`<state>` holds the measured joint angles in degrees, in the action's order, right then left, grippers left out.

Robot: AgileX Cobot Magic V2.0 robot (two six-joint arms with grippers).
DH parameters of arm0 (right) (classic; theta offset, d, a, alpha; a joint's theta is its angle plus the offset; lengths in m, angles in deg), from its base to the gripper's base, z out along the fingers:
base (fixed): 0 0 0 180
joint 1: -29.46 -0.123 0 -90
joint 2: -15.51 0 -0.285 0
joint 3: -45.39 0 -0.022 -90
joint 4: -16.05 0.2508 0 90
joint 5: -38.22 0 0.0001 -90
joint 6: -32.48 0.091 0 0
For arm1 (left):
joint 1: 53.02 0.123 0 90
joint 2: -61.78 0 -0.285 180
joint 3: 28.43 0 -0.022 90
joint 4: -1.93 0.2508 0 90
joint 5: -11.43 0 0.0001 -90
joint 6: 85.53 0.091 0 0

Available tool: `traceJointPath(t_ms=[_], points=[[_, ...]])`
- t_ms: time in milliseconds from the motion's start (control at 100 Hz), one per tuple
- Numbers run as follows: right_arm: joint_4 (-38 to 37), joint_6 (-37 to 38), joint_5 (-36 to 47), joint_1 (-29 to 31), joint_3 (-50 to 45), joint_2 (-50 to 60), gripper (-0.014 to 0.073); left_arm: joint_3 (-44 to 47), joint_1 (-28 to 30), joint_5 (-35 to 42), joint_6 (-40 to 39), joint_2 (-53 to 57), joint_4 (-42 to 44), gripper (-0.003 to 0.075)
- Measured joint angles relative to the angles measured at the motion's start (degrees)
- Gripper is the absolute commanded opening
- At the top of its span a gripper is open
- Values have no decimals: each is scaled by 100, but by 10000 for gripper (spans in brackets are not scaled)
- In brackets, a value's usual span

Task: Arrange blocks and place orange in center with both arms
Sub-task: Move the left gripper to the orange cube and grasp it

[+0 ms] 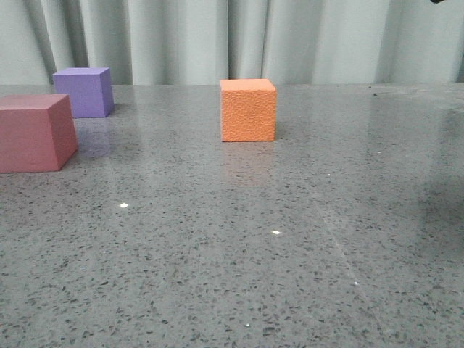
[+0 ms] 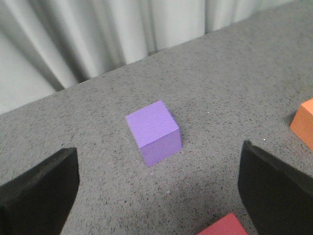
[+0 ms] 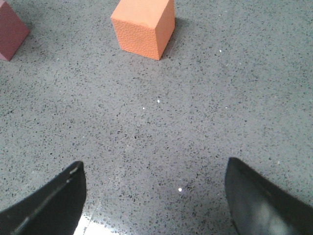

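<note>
While both black two-fingered grippers hang spread wide over the speckled grey stone tabletop (image 1: 239, 275) with nothing between their fingers, the orange pebbled foam cube (image 1: 248, 109) sits on it alone. Well to that cube's left stands the dusty pink foam cube (image 1: 35, 133), with the purple foam cube (image 1: 85, 91) just behind the pink one. The left gripper (image 2: 159, 188) faces the purple cube; the right gripper (image 3: 155, 196) faces the orange one

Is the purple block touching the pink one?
No, the purple block sits behind the pink block with bare table between them.
</note>
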<state>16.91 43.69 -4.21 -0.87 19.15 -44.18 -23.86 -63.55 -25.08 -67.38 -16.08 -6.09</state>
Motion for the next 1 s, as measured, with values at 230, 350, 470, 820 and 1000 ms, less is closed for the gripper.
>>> traceJointPath(t_ms=[230, 350, 470, 820, 1000], points=[[33, 0, 0, 0, 0, 0, 580, -1277, -400, -792, 1447, -1357, -503, 618], [45, 0, 0, 0, 0, 0, 580, -1818, -548, -1402, 2532, -1953, -1112, 620], [110, 0, 0, 0, 0, 0, 580, -2287, -746, -1923, 3351, -2448, -1463, 622], [154, 0, 0, 0, 0, 0, 580, -3319, -1388, -2579, 3973, -3598, -1542, 621], [167, 0, 0, 0, 0, 0, 580, -3674, -1650, -2579, 4040, -4018, -1554, 621]])
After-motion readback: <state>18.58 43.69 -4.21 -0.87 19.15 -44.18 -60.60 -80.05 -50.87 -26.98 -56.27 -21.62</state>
